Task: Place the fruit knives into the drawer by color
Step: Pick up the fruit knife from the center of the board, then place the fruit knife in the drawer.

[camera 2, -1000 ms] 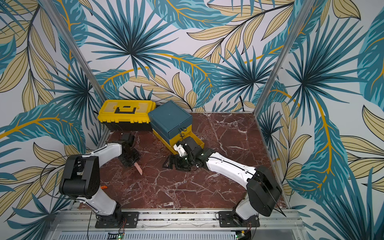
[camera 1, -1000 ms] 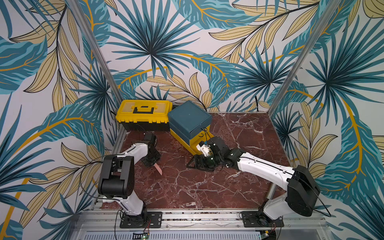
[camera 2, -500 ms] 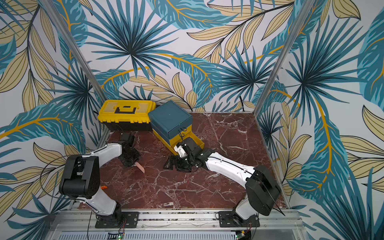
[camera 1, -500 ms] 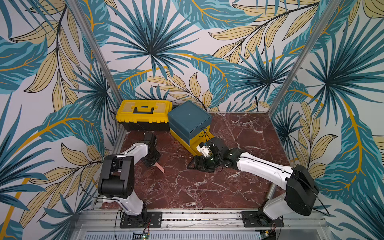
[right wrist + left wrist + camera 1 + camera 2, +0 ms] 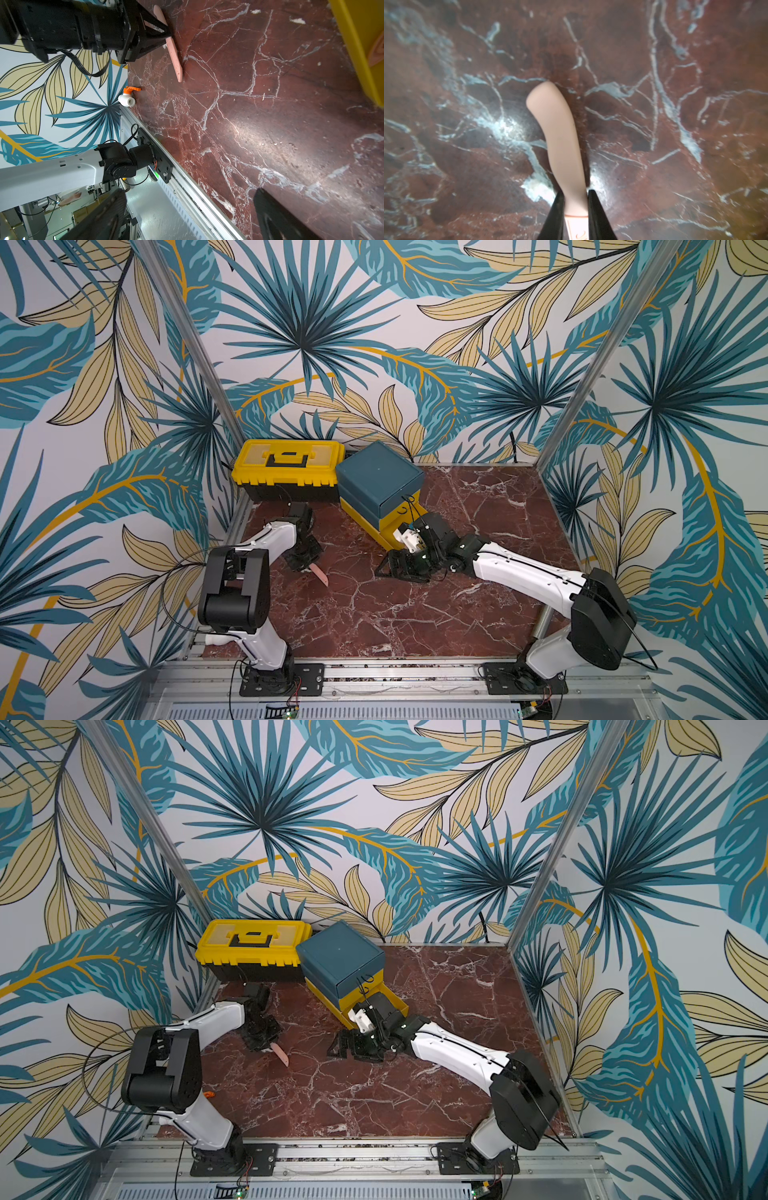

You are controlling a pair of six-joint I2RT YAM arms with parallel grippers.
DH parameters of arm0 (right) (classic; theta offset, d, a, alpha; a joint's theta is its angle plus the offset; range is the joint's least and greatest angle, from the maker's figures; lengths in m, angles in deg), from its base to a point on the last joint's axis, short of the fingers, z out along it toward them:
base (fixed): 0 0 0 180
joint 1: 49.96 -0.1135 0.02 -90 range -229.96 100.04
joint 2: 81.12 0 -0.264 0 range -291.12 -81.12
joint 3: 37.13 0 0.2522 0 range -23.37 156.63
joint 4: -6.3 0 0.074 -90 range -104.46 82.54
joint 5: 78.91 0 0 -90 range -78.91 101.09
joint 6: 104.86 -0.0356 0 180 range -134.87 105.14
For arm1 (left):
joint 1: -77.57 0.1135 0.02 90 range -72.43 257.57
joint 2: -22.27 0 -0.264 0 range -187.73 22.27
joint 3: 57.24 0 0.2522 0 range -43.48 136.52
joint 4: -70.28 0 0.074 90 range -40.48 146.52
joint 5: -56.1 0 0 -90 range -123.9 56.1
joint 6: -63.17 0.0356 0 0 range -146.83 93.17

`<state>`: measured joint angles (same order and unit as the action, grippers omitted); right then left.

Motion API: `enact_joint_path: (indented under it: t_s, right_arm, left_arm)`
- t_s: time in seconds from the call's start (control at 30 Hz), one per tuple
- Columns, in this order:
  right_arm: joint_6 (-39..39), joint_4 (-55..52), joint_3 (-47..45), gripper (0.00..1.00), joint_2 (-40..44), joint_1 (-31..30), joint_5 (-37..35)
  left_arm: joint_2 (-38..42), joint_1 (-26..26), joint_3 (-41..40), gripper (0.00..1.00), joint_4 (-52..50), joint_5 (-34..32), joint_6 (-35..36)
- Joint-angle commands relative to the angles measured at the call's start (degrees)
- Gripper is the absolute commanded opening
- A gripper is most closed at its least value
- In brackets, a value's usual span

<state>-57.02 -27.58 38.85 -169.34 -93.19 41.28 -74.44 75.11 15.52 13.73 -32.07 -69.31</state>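
The pink knife (image 5: 320,574) is being gripped near its middle by the left jaws, at the bench's (image 5: 415,622) 9 o'clock. The chest (image 5: 380,481) is sitting at 12 o'clock with its yellow bottom drawer (image 5: 392,1002) hanging open. The right jaws are gaping wide and empty at the drawer's 6 o'clock.

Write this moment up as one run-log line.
left gripper: shut on pink knife, over table | right gripper: open, empty, beside pulled-out yellow drawer
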Motion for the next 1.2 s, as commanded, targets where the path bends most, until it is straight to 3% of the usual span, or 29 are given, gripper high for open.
enact_joint_path:
  t_s: [0.0,0.33,0.73,1.17]
  right_arm:
    - [1.7,-2.4,0.7,0.98,0.0,1.1,-0.8]
    - [4.2,-5.6,-1.3,0.98,4.0,7.0,-1.0]
    - [4.2,-7.5,-8.8,0.98,11.8,13.9,-2.5]
    - [1.3,-6.1,-14.8,0.98,16.3,14.8,-7.6]
  left_arm:
    - [-0.3,-1.0,3.7,0.00,-4.4,1.3,3.9]
    - [0.2,-10.1,4.2,0.00,-7.5,3.1,4.6]
    - [0.9,-28.1,7.9,0.00,-11.0,1.1,0.3]
    - [-4.9,-41.7,26.5,0.00,-22.0,-0.2,4.6]
